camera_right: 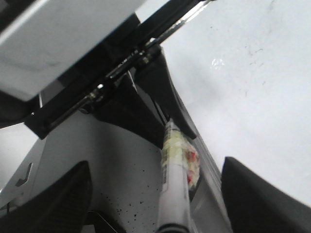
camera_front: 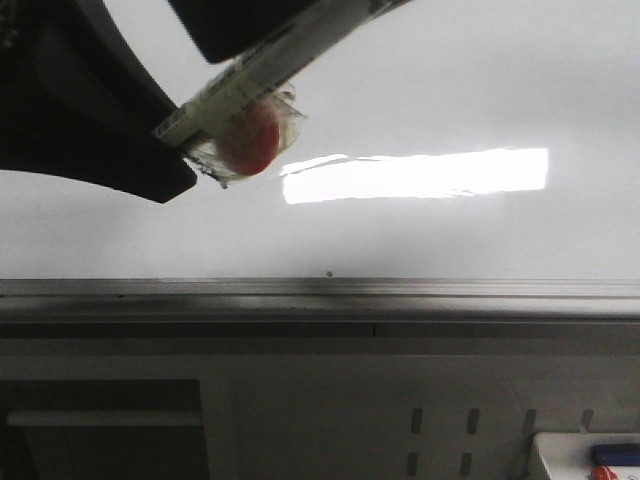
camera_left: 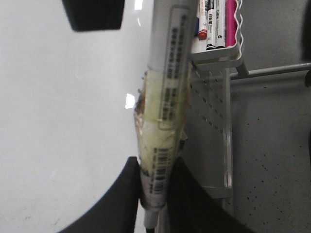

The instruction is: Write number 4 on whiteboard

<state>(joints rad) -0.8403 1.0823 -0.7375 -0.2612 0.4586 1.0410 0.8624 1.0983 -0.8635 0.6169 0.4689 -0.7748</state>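
The whiteboard (camera_front: 430, 110) is a glossy white board with a grey rail along its near edge. No number 4 shows on it; I see only faint specks (camera_right: 252, 51). My left gripper (camera_left: 154, 194) is shut on a white marker (camera_left: 167, 73) wrapped in yellowish tape with a red lump (camera_front: 250, 138), held near its narrow end. In the front view the marker (camera_front: 270, 65) slants up to the right from the left gripper (camera_front: 150, 140), over the board. My right gripper (camera_right: 155, 165) stands open, its fingers wide apart on either side of the marker's (camera_right: 172, 199) far end without touching it.
A white tray (camera_left: 218, 56) holding several markers hangs on the grey perforated panel (camera_left: 272, 145) beside the board. A corner of the tray (camera_front: 590, 455) shows low at the front view's right. A bright light glare (camera_front: 415, 175) lies across the board.
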